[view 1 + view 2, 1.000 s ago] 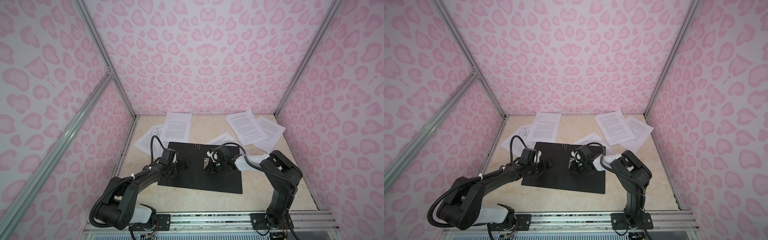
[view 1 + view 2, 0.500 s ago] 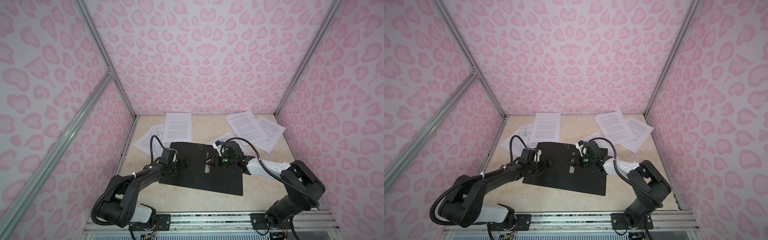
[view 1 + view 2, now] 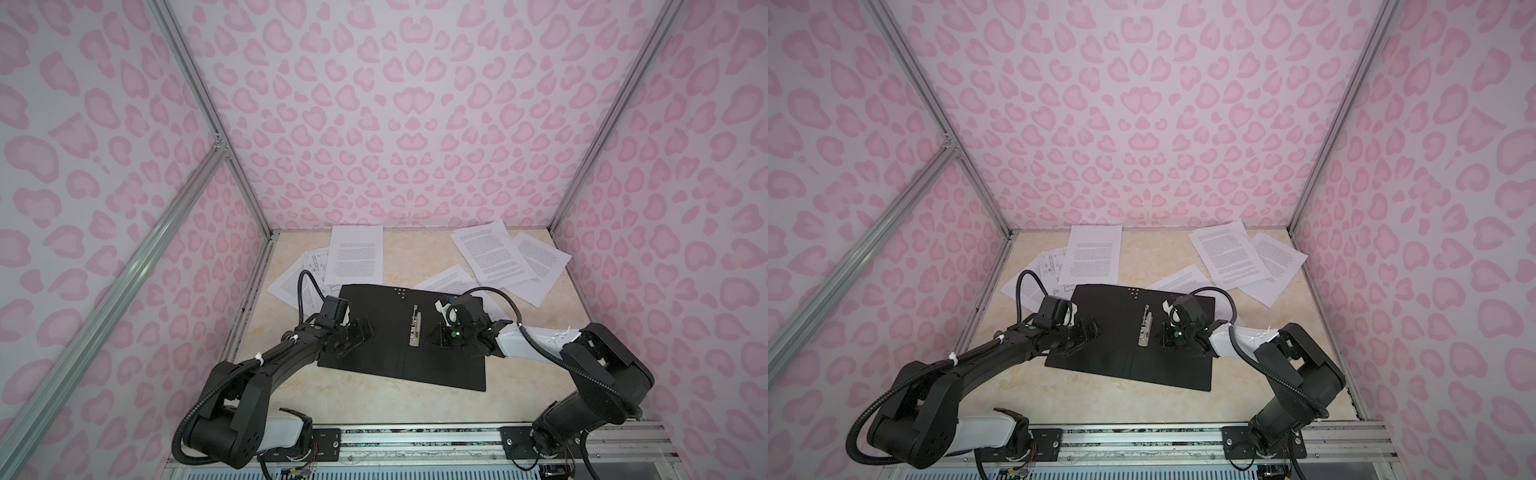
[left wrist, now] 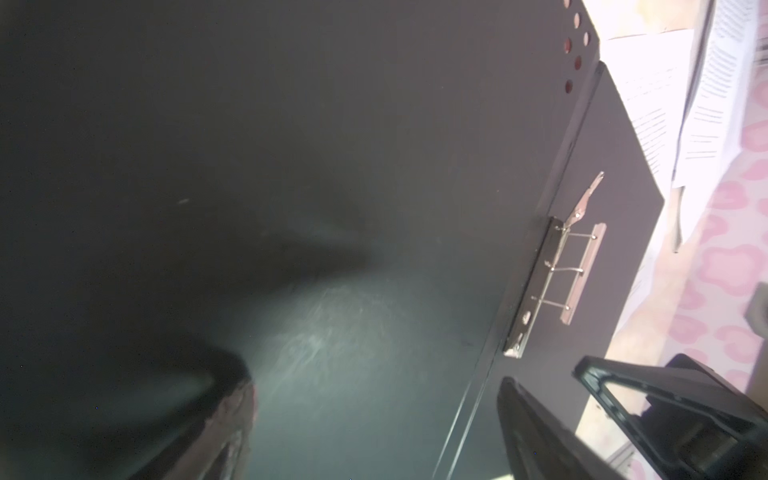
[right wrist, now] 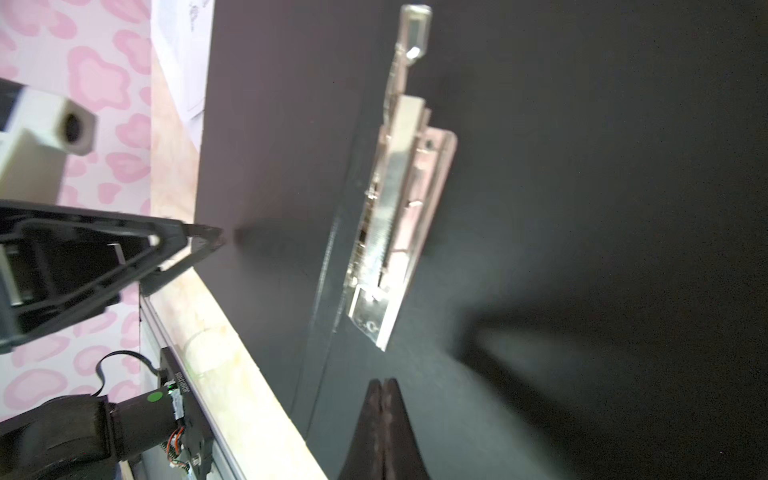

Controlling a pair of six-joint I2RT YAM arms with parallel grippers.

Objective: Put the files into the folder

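The folder point(image 3: 386, 353) point(image 3: 1121, 357) lies open on the table with its black inside up and its metal clip point(image 3: 414, 331) point(image 3: 1145, 331) point(image 4: 557, 282) point(image 5: 395, 216) along the spine. My left gripper point(image 3: 362, 334) point(image 3: 1090, 332) point(image 4: 374, 415) is open, low over the folder's left half. The right gripper point(image 3: 433, 338) point(image 3: 1160, 338) point(image 5: 382, 384) is shut on nothing, just right of the clip on the right half. The files lie loose behind the folder: printed sheets at the back left point(image 3: 355, 253) point(image 3: 1094, 253) and at the back right point(image 3: 492, 255) point(image 3: 1229, 253).
More sheets lie by the left wall point(image 3: 291, 286), and one sheet point(image 3: 444, 282) is tucked partly under the folder's far right corner. Pink patterned walls close in the table on three sides. A metal rail point(image 3: 415, 436) with the arm bases runs along the front.
The right gripper opened and shut again beside the clip. The right arm's elbow swung out to the right. The left gripper barely moved.
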